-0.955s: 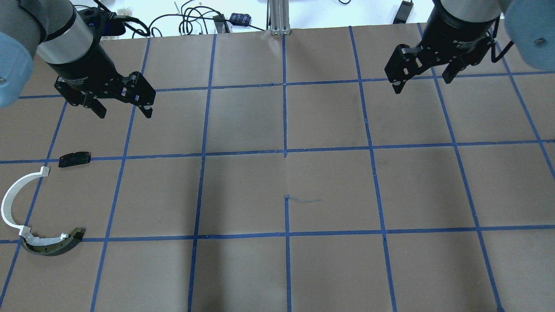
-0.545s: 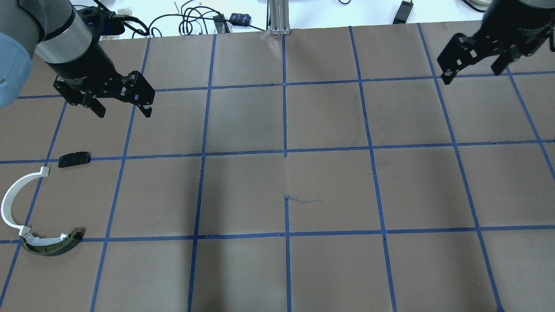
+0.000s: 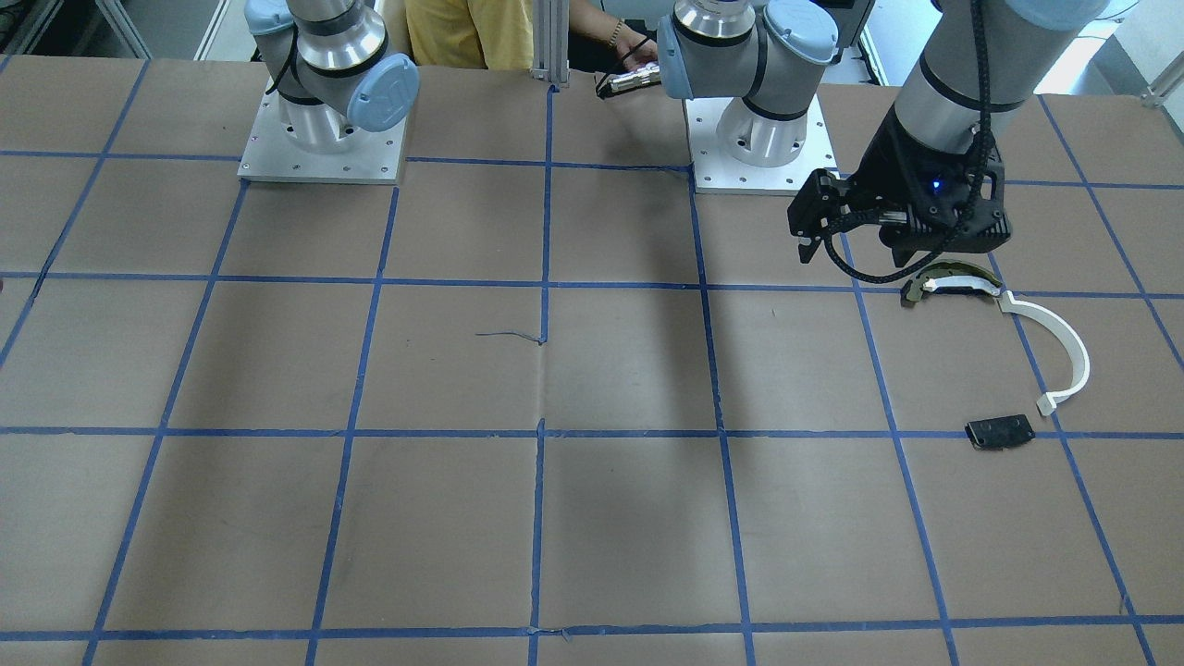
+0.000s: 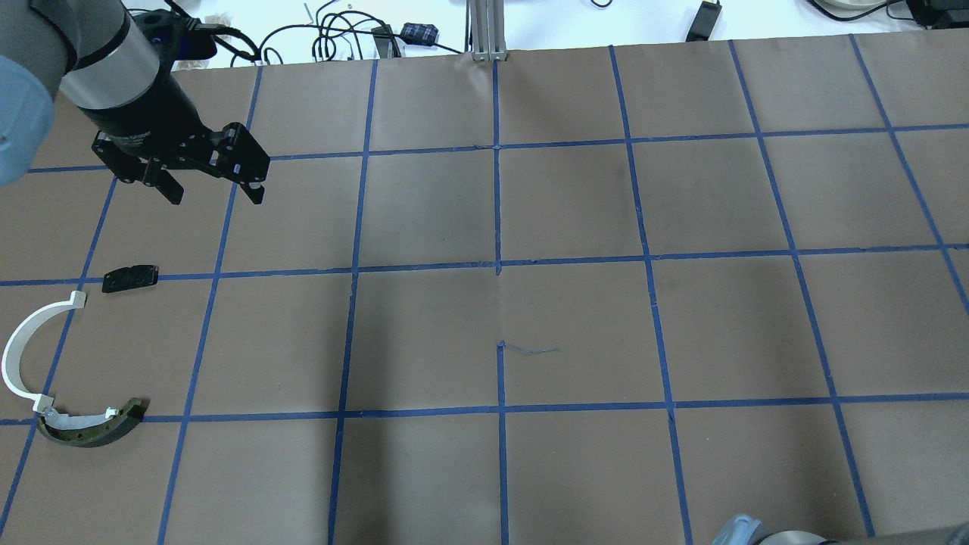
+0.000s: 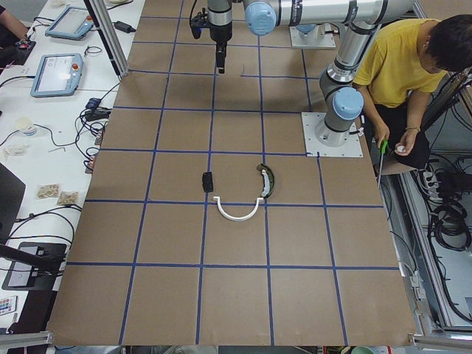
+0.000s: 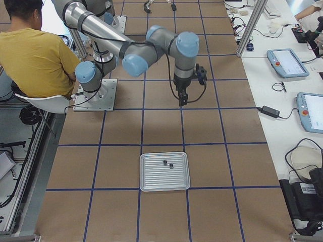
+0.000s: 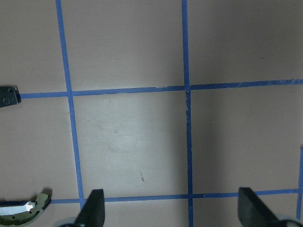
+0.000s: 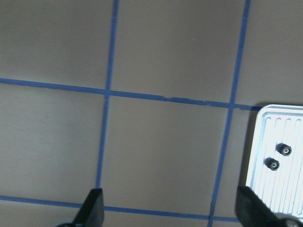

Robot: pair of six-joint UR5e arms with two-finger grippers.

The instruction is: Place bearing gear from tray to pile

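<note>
Two small dark bearing gears (image 8: 285, 149) lie in the ribbed metal tray (image 8: 265, 189), also in the exterior right view (image 6: 164, 162). My right gripper (image 8: 171, 210) is open and empty, above bare paper beside the tray (image 6: 151, 184). The pile lies at the table's other end: a white curved strip (image 4: 10, 356), a dark arc-shaped piece (image 4: 91, 435) and a black plate (image 4: 130, 278). My left gripper (image 4: 212, 185) is open and empty, raised near the pile. The arc piece (image 7: 23, 210) and the plate (image 7: 7, 97) show at the left wrist view's edge.
The table is brown paper with a blue tape grid (image 4: 500, 265). Cables and a black adapter (image 4: 419, 32) lie beyond the far edge. A person in a yellow shirt (image 6: 35, 55) sits behind the robot bases. Tablets (image 6: 287, 60) lie on the side bench.
My right arm has swung to the right, out of the overhead view. My left gripper has barely moved and stays open. The pile has not moved.
</note>
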